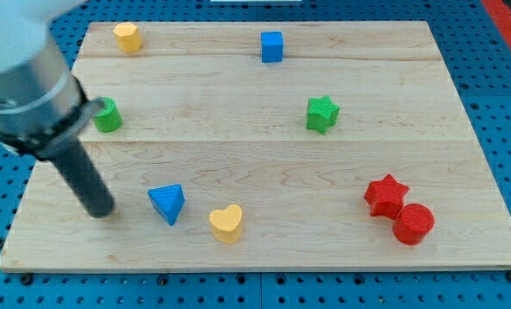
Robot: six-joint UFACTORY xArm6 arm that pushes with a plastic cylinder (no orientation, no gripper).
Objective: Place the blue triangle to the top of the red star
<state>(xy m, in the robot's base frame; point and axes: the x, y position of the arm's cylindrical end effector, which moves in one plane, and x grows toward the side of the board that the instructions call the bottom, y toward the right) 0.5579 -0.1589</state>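
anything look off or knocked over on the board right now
Nothing stands out. Every block sits flat on the wooden board, none tipped or hanging off an edge. The red star touches the red cylinder, which looks harmless. My tip rests just to the view's left of the blue triangle, not touching it.

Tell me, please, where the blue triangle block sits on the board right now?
The blue triangle block lies near the view's bottom left, between my tip and the yellow heart block.
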